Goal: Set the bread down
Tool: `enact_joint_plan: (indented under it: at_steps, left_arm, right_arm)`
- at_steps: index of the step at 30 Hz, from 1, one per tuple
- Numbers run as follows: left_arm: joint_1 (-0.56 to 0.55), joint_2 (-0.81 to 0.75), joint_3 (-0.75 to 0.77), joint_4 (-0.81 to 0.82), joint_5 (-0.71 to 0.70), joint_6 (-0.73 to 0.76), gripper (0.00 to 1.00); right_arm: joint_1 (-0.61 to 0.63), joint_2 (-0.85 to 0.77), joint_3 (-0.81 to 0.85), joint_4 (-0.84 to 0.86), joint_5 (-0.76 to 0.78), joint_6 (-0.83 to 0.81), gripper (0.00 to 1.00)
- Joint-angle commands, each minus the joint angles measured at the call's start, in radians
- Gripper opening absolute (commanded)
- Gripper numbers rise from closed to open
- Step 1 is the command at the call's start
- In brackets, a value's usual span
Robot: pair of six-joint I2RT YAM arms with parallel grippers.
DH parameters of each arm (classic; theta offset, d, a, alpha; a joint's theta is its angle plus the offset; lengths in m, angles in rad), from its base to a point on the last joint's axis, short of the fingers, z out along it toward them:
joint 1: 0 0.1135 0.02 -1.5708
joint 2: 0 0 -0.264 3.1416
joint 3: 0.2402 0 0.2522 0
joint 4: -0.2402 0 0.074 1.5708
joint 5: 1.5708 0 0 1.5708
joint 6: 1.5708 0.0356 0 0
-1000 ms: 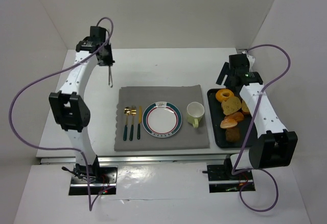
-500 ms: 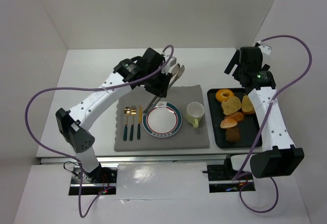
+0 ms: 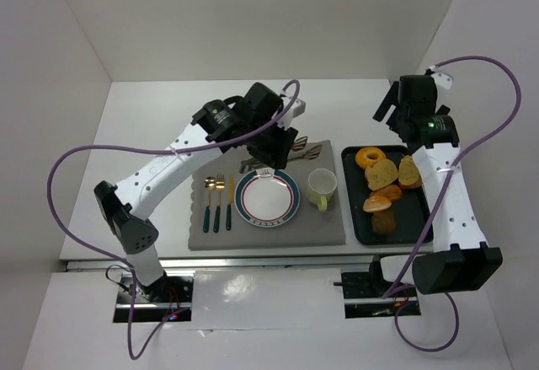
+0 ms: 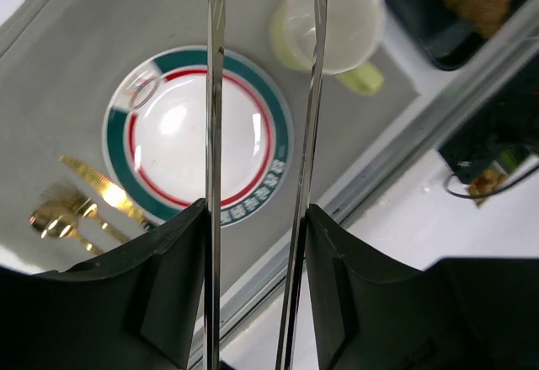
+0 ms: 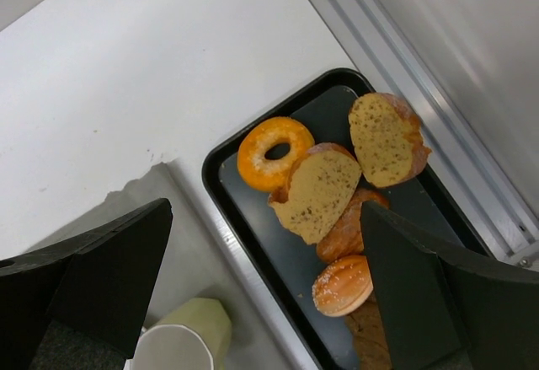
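A white table (image 3: 152, 117) is taken in whole only from overhead, with a grey placemat (image 3: 324, 228) laid on it and a black tray (image 3: 352, 189) set just beside the mat's right edge. On the mat are placed a white plate (image 3: 267, 196) rimmed in teal and red, a pale green cup (image 3: 322, 186) to its right, and gold cutlery (image 3: 218, 197) with dark handles to its left. The left gripper (image 4: 255, 210) is held above the mat's far edge. Its wrist view and the overhead view show that metal tongs (image 4: 215, 92) are clasped between its fingers, their two arms narrowly apart with nothing caught between them. The right gripper (image 5: 265, 210) is spread wide and nothing is gripped in it. In the tray the toast slice (image 5: 318, 195) is found: golden-tan and squarish, its speckled crumb and browner crust made plain only by the right wrist view. A glazed doughnut (image 5: 274, 151) and orange rolls (image 5: 341, 286) are overlapped by it, and a second cut slice (image 5: 383, 138) is set beside it. The dark brown chunk (image 3: 384, 222) is shown whole only from overhead, at the tray's near end.
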Motion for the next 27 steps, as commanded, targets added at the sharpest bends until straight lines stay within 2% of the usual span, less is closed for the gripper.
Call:
enact_joint_plan:
  at_steps: [1, 5, 12, 17, 22, 27]
  left_arm:
    - [-0.060, 0.029, 0.115, 0.039, 0.092, 0.007, 0.59]
    - [-0.137, 0.127, 0.180, 0.071, 0.158, -0.002, 0.59]
    - [-0.175, 0.279, 0.212, 0.226, 0.256, -0.175, 0.59]
    - [-0.197, 0.383, 0.321, 0.266, 0.171, -0.284, 0.59]
    - [-0.206, 0.472, 0.369, 0.278, 0.029, -0.375, 0.59]
    - [-0.206, 0.596, 0.482, 0.278, -0.033, -0.395, 0.59]
  right_arm:
    - [-0.006, -0.028, 0.095, -0.041, 0.035, 0.009, 1.00]
    - [-0.006, -0.005, 0.163, -0.069, 0.035, 0.009, 1.00]
    - [-0.015, -0.005, 0.197, -0.065, 0.016, 0.009, 1.00]
    - [-0.015, -0.005, 0.197, -0.044, -0.017, 0.009, 1.00]
    - [-0.015, -0.005, 0.197, -0.044, -0.017, 0.009, 1.00]
    - [-0.015, -0.023, 0.187, -0.054, -0.028, 0.009, 1.00]
